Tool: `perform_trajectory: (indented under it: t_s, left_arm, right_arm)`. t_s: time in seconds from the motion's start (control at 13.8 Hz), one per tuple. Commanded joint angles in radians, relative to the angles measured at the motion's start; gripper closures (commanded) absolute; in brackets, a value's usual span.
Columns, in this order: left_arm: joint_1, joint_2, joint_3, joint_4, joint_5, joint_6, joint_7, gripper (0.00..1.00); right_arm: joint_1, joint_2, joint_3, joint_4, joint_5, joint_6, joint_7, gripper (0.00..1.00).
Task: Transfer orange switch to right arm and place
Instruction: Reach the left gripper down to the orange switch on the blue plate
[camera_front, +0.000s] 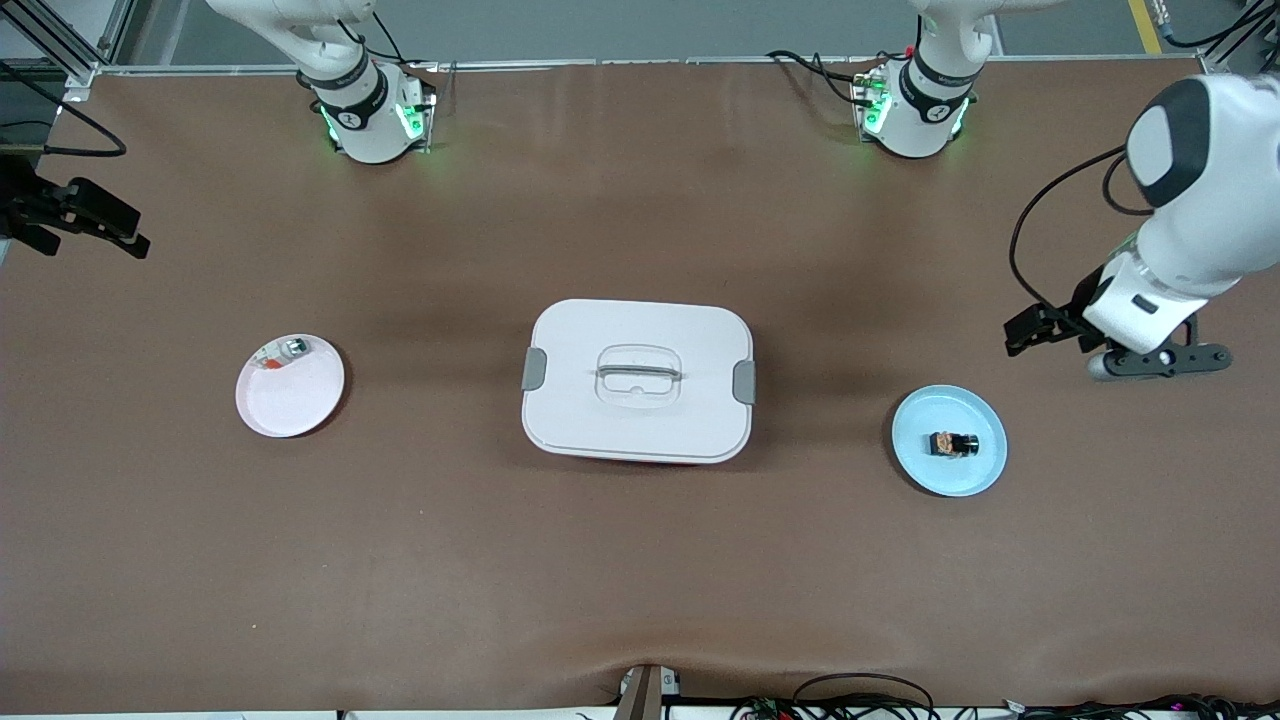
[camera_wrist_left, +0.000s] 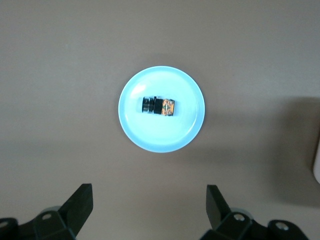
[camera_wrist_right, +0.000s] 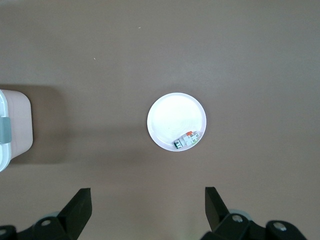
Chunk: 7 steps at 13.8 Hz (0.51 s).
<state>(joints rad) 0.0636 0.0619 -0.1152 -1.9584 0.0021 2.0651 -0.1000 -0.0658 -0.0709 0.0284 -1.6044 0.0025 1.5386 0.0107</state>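
The small black blocky switch with an orange-tan section (camera_front: 953, 442) (camera_wrist_left: 158, 106) lies on its side in the middle of a round pale-blue plate (camera_front: 975, 478) (camera_wrist_left: 150, 135), toward my left arm's end of the brown tabletop (camera_front: 640, 580). My left gripper (camera_wrist_left: 149, 207) hangs above the bare tabletop just beside that plate, jaws spread wide and holding nothing. At the middle of the tabletop stands a white rectangular lidded box with grey side clips (camera_front: 638, 381). Toward my right arm's end sits a round white-pink plate (camera_front: 292, 400) (camera_wrist_right: 170, 115) with a small silver-and-green piece with red-orange bits (camera_front: 284, 352) (camera_wrist_right: 186, 140) at its rim. My right gripper (camera_wrist_right: 148, 207) waits high over that end, jaws wide and empty.
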Motion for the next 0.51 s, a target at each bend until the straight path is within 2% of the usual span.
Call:
perform_trajectory:
  t_s: [0.0, 0.44]
  left_arm:
    - [0.002, 0.07, -0.008, -0.007, 0.108, 0.096, -0.003, 0.0]
    - [0.012, 0.289, -0.009, -0.002, 0.125, 0.38, 0.008, 0.0]
  right_arm:
    - [-0.017, 0.011, 0.013, 0.026, -0.016, -0.018, -0.009, 0.0]
    - [-0.014, 0.011, 0.013, 0.026, -0.019, -0.018, -0.005, 0.0]
